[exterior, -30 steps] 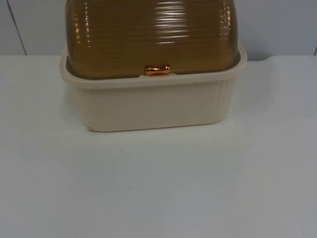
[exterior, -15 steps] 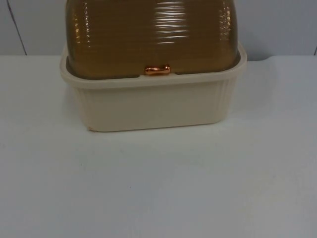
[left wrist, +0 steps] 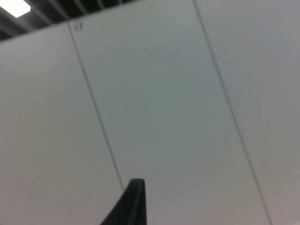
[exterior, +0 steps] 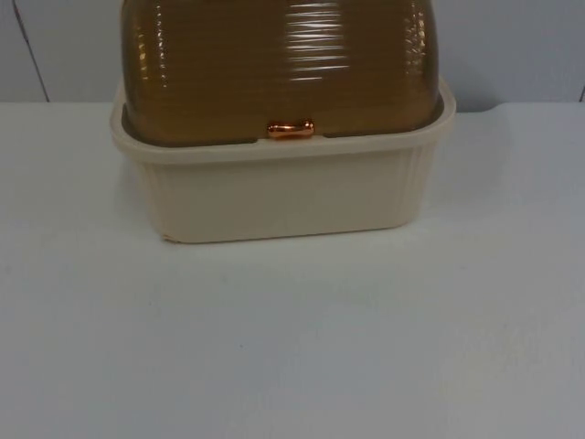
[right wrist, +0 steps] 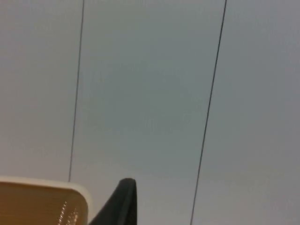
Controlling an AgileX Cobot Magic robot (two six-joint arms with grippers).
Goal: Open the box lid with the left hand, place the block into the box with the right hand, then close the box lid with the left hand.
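A cream plastic box point(exterior: 283, 197) stands at the far middle of the white table. Its ribbed, brown see-through lid point(exterior: 274, 64) is down over the rim, and a small copper handle point(exterior: 290, 129) sits at the lid's front edge. My left gripper point(left wrist: 133, 201) is raised and faces the grey partition wall, away from the box. My right gripper point(right wrist: 123, 201) is also held up toward the wall, with a corner of the box point(right wrist: 47, 187) and its brown lid close beside it. Both arms wait.
The white table top point(exterior: 292, 347) stretches in front of the box and to both sides of it. The grey partition wall point(left wrist: 164, 93), with thin vertical seams, rises right behind the box.
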